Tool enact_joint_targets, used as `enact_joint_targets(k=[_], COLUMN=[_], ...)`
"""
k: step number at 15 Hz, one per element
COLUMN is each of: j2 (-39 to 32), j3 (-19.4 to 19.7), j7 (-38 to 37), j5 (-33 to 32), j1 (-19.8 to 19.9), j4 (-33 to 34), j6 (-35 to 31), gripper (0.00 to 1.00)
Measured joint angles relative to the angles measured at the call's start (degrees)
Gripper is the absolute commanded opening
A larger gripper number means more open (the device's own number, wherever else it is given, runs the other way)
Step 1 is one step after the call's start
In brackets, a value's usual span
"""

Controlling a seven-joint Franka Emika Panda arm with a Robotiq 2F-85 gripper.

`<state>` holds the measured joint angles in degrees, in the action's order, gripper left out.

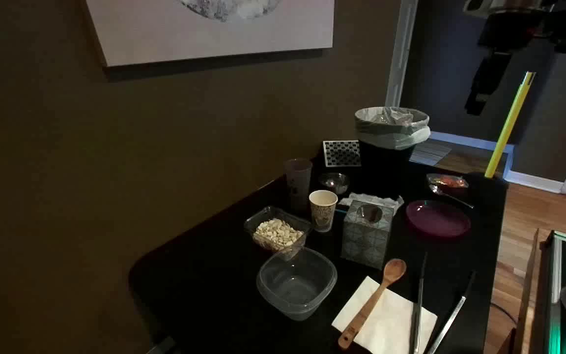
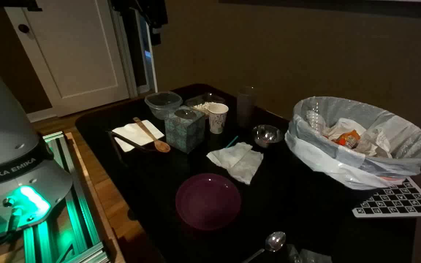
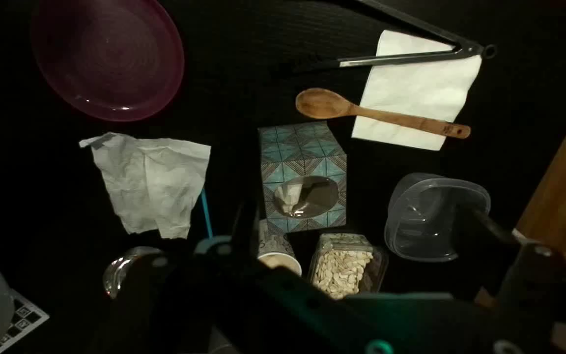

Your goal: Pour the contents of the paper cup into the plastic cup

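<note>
Got the paper cup (image 1: 323, 219) standing upright on the bench (image 1: 204, 295), sitting between the tissue box (image 2: 184, 133) and the plastic cup (image 1: 298, 179) in both exterior views. Can see that plastic cup upright as well, over by the wall (image 1: 180, 147). Seeing the hand (image 1: 476, 104) hanging up in the air, well above the bench, seemingly spread wide, going by a pretty murky wrist view. Also seeing a wooden spoon (image 3: 323, 103) and tongs (image 3: 403, 58) lying partly across a white napkin (image 3: 415, 88), plus a purple plate (image 3: 116, 54).
</note>
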<state>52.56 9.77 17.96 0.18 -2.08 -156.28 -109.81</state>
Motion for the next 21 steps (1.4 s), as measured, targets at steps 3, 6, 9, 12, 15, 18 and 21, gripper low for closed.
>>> enact_joint_targets(k=[3,6,9,12,15,18,21], j2=[-0.01,-0.01,-1.18,-6.17,-13.12,-16.37,-16.38], j3=[0.0,-0.01,0.49,2.51,3.43,3.41,3.41], j7=[0.0,0.0,0.03,1.57,2.08,2.08,2.08], j5=[0.0,0.0,-0.45,-0.76,-0.72,-0.71,-0.71], j1=[0.0,0.01,0.9,1.39,1.38,1.32,1.32], j4=[0.0,0.01,-1.48,-2.64,-2.67,-2.3,-2.12], j6=[0.0,0.0,-3.36,-14.28,-24.1,-25.97,-25.97], gripper=[1.0,1.0,1.0,1.0,1.0,1.0,1.0])
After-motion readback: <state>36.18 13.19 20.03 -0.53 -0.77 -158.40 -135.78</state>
